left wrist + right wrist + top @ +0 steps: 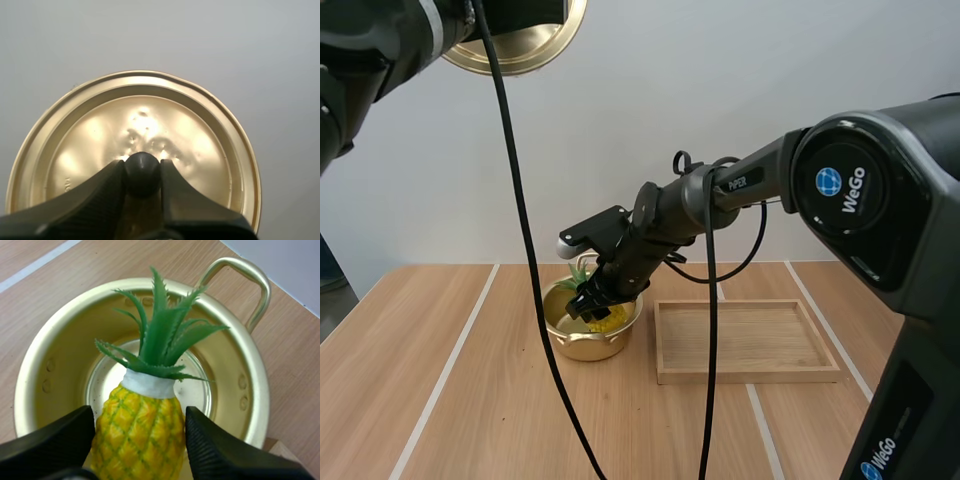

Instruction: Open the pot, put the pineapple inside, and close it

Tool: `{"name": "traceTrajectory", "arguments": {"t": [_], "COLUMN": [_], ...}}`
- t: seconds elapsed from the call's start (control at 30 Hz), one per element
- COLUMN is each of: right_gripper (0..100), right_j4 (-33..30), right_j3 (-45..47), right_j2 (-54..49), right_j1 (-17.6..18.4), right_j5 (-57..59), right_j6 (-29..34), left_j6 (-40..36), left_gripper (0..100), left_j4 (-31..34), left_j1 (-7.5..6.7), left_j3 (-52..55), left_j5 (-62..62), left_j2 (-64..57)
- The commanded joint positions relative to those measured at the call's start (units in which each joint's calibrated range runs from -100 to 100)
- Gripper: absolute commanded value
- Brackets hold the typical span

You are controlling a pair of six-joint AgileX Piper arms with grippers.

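The pineapple [140, 435] is a toy: a plump yellow body scored with a diamond lattice of greenish lines, a plain white collar [150, 385] at its neck, and a crown [160, 335] of stiff green leaves with saw-toothed edges that fan out and taper to points. Its surface looks like smooth moulded plastic with a slight gloss. Our right gripper [140, 412] pinches the body between its 2 black fingers [220, 450], whose ribbed inner faces press against the yellow flanks on either side. We hold the fruit in the open mouth of the pot [30, 385], with the crown leaning over the pot's floor. We cannot tell whether its base touches the bottom.

The pot is round and thin-walled, made of gold-coloured metal with a rolled rim, a flat shiny floor and small dimples on the inner wall. A loop handle [252, 285] of bent metal rod stands out from the far rim. The pot sits on a table [440, 400] of pale wood grain crossed by light stripes, just beside a shallow rectangular wooden tray [745, 375] with a raised border.

Our left gripper [142, 167] is high up, well apart from the pot, and its jaws are clamped on the round black knob [142, 175] of the lid [200, 125]. The lid is a gold disc, stepped in concentric rings, with a few small dents near the centre.
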Motion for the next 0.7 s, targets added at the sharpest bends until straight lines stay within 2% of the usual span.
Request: {"name": "traceTrajectory", "arguments": {"t": [0.0, 0.67], "right_gripper": [0, 0], "right_j4": [0.2, 1.5], "right_j3": [0.1, 0.1], "right_j2": [0.7, 8.2], "right_j1": [0.1, 0.1], "right_j5": [-1.4, -5.6], "right_j6": [-0.6, -3.1], "left_j6": [-0.3, -0.3], "left_gripper": [0, 0], "left_j4": [-0.8, -0.8], "left_j1": [-0.06, -0.06], "left_j3": [-0.4, -0.4], "left_j5": [-1.3, -1.3], "left_j2": [-0.4, -0.4]}}
